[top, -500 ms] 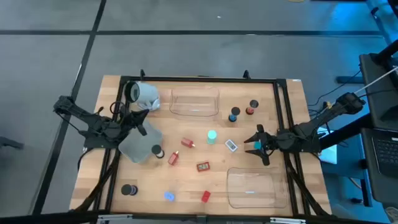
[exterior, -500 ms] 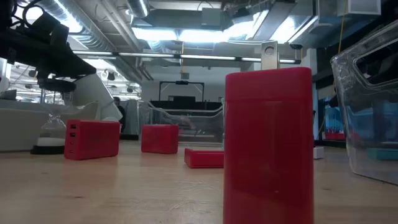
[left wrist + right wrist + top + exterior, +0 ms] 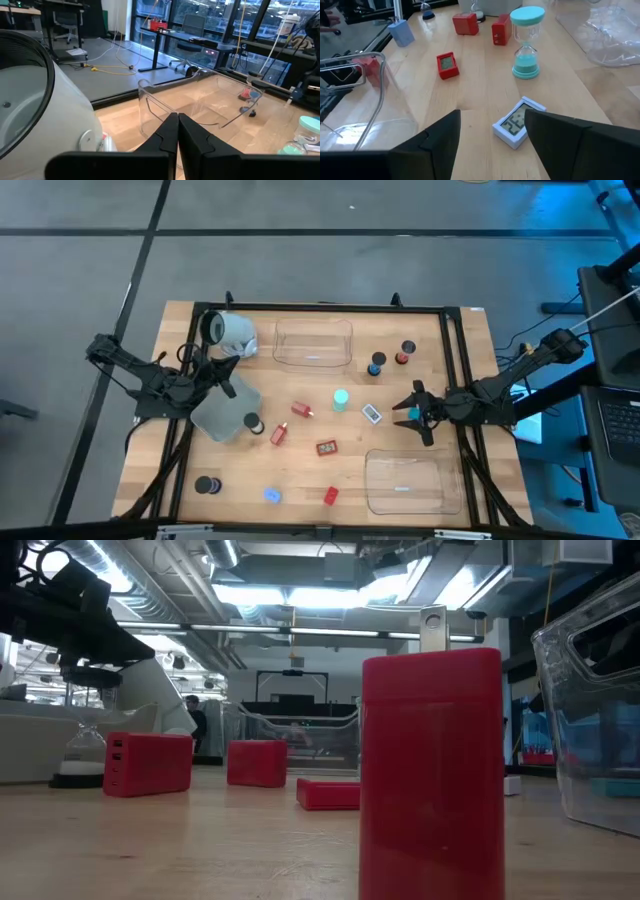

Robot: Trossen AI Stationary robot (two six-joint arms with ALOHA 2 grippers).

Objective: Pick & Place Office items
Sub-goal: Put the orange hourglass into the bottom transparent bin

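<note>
The office items lie scattered on the wooden table: a teal-topped hourglass (image 3: 341,398) (image 3: 526,42), a small white rectangular piece (image 3: 372,414) (image 3: 517,122), red blocks (image 3: 326,447) (image 3: 301,410) (image 3: 446,65), an hourglass with blue sand (image 3: 377,364), a black-topped hourglass with red sand, another black-topped hourglass (image 3: 207,484) and a blue piece (image 3: 272,496). My right gripper (image 3: 412,413) (image 3: 492,125) is open, just right of the white piece, its fingers standing clear of it. My left gripper (image 3: 228,380) (image 3: 177,118) is shut, hovering beside the white-grey cylinder (image 3: 230,332) (image 3: 30,100).
A clear tray (image 3: 313,343) (image 3: 200,100) sits at the far middle, another (image 3: 405,480) (image 3: 350,100) at the near right. A grey sheet-like thing (image 3: 220,416) lies under the left arm. In the low view a red block (image 3: 430,770) stands close by, with others (image 3: 148,762) behind it.
</note>
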